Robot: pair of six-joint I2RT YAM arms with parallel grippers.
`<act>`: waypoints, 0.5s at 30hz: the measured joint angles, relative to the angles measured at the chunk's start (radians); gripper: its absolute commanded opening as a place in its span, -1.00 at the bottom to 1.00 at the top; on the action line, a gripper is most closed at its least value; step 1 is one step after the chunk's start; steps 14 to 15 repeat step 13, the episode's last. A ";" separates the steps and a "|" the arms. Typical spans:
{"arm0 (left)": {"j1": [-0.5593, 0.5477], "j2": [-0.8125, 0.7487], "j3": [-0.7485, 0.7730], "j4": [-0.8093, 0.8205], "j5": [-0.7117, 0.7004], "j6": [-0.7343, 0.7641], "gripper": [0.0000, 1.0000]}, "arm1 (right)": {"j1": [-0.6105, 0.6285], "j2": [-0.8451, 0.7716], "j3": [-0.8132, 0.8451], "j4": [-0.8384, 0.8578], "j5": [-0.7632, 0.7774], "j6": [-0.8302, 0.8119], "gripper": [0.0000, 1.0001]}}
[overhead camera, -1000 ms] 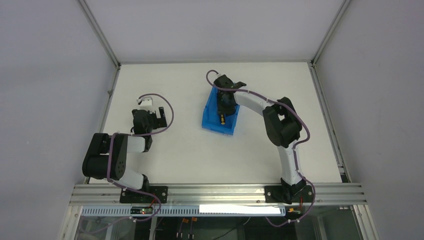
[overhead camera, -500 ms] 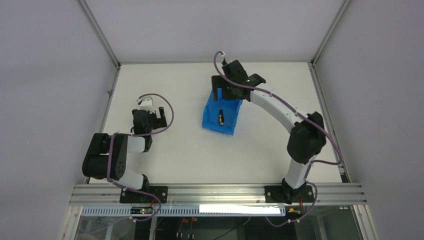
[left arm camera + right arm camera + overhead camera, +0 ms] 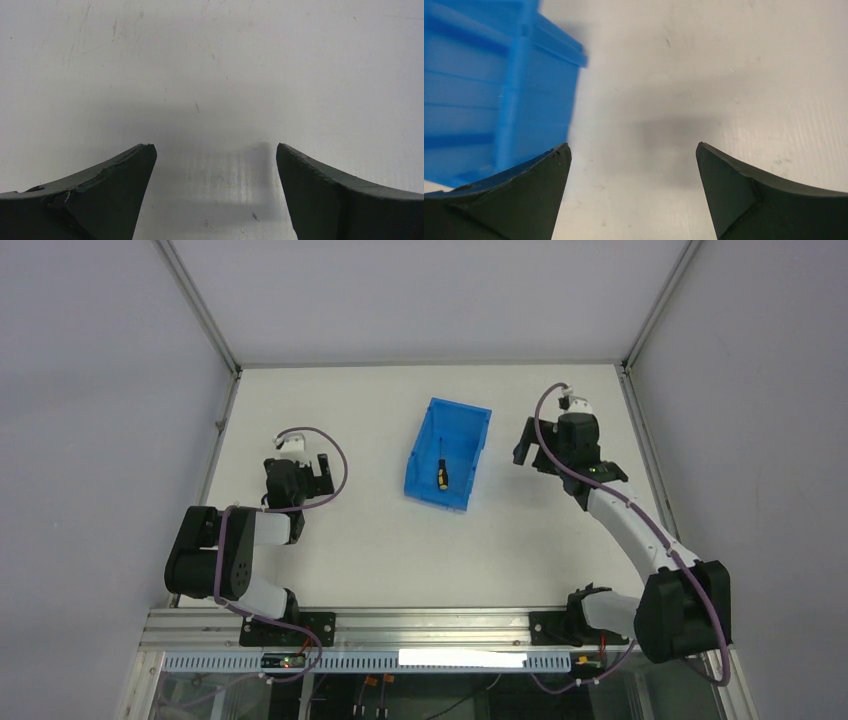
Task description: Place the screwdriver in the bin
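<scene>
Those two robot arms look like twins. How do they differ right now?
The left arm is folded up tight near its base; the right arm stretches out across the table. The left gripper hangs far from the bin, seeing only bare table; the right gripper sits just right of the bin, whose blue wall shows in its camera. Shared: both grippers are open and empty.
</scene>
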 measured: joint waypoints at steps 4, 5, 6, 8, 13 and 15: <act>0.000 0.000 0.000 0.000 0.000 0.000 0.99 | -0.051 -0.074 -0.192 0.087 0.062 -0.002 0.98; 0.000 0.000 0.000 0.000 0.000 0.000 0.99 | -0.058 -0.085 -0.220 0.107 0.081 0.000 0.98; 0.000 0.000 0.000 0.000 0.000 0.000 0.99 | -0.063 -0.094 -0.250 0.132 0.108 0.000 0.98; 0.000 0.000 0.000 0.000 0.000 0.000 0.99 | -0.067 -0.102 -0.289 0.166 0.152 0.001 0.98; 0.000 0.000 0.000 0.000 0.000 0.000 0.99 | -0.068 -0.103 -0.351 0.261 0.211 0.001 0.98; 0.000 0.000 0.000 0.000 0.000 0.000 0.99 | -0.068 -0.103 -0.351 0.261 0.211 0.001 0.98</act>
